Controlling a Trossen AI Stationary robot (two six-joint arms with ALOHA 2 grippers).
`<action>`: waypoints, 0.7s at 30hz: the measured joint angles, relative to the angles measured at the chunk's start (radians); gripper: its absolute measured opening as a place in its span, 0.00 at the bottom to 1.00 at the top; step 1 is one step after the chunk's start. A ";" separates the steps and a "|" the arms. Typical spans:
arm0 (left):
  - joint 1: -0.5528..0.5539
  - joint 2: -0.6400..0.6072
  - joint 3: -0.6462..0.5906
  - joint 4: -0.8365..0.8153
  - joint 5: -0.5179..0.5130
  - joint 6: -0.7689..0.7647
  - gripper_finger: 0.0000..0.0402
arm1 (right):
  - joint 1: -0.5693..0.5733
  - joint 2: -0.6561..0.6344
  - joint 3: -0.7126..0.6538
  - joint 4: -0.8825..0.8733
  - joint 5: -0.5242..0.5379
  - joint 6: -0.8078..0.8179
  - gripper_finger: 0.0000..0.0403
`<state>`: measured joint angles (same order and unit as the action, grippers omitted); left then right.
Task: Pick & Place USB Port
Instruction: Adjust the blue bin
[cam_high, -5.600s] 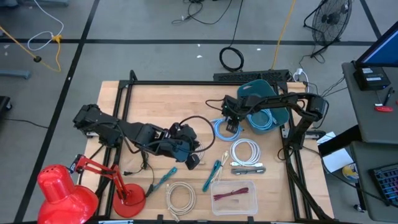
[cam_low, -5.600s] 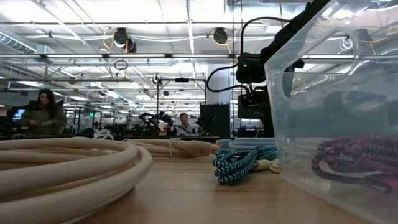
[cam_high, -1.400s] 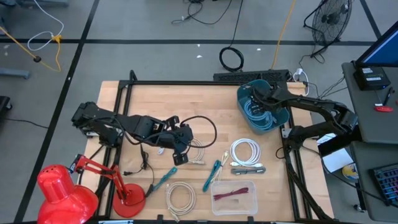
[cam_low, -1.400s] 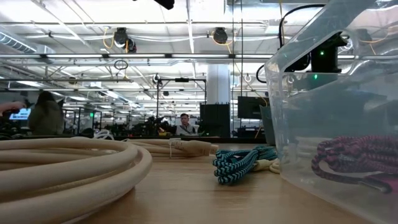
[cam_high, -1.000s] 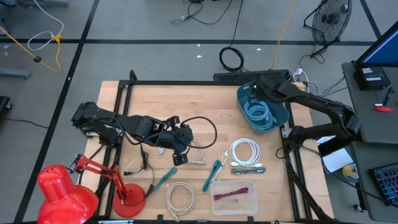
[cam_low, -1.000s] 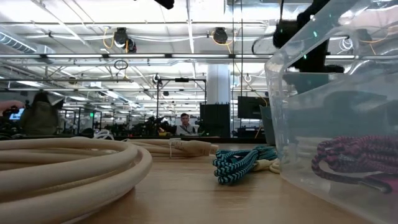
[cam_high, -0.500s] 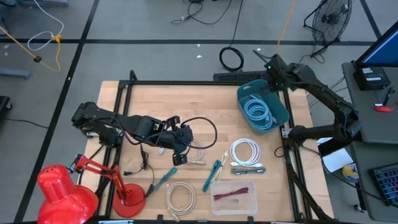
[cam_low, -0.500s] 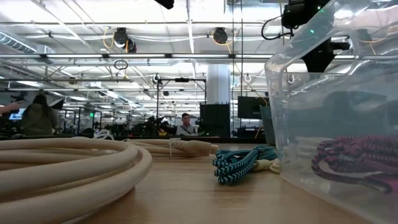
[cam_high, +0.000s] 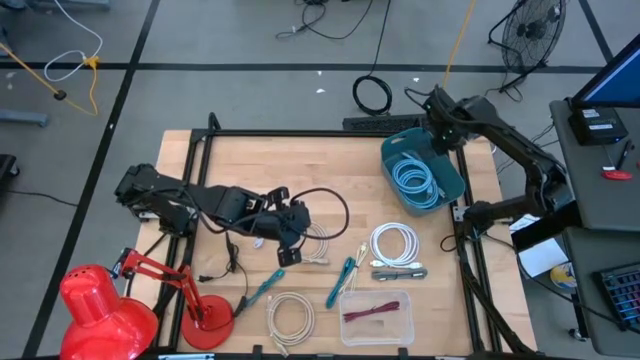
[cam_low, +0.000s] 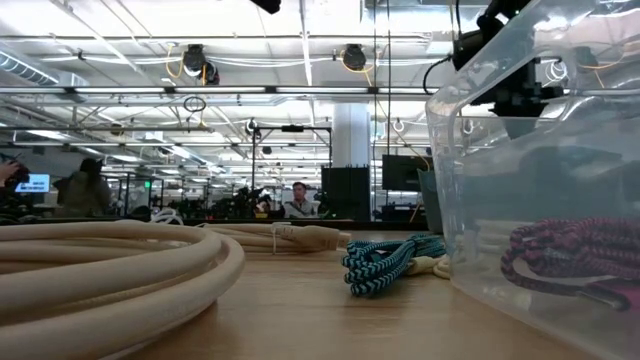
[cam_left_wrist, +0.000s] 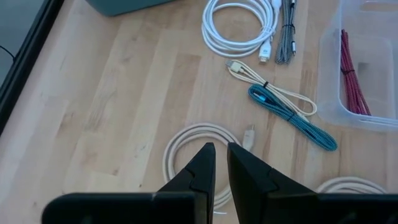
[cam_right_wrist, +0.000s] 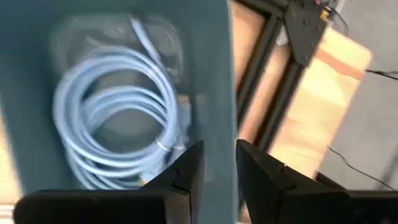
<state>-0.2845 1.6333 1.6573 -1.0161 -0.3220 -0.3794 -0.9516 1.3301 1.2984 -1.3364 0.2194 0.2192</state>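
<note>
Above the far rim of the teal bin (cam_high: 450, 183), the right gripper (cam_right_wrist: 215, 163) hangs with its fingers a narrow gap apart, holding nothing. A light blue coiled cable (cam_high: 414, 178) lies inside that bin. Mid-worktop (cam_high: 250, 165), the left gripper (cam_left_wrist: 221, 163) sits high over a cream cable coil (cam_left_wrist: 180, 146), fingers nearly closed and empty.

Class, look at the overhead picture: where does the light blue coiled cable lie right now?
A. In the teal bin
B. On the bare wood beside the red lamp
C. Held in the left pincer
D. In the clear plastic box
A: the light blue coiled cable lies inside the teal bin at the table's far right, with the right pincer above the bin's far edge.
</note>
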 joint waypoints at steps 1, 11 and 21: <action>-0.003 0.000 0.000 0.000 0.000 -0.006 0.12 | 0.001 0.005 0.000 -0.005 0.012 0.000 0.22; -0.032 0.000 0.000 -0.001 -0.028 -0.039 0.12 | 0.022 0.022 -0.042 0.009 0.071 0.004 0.26; -0.044 0.000 0.000 0.000 -0.043 -0.055 0.12 | 0.058 0.022 -0.127 0.089 0.196 0.044 0.26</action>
<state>-0.3283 1.6333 1.6573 -1.0157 -0.3653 -0.4344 -0.8936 1.3525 1.1719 -1.2469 0.4150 0.2635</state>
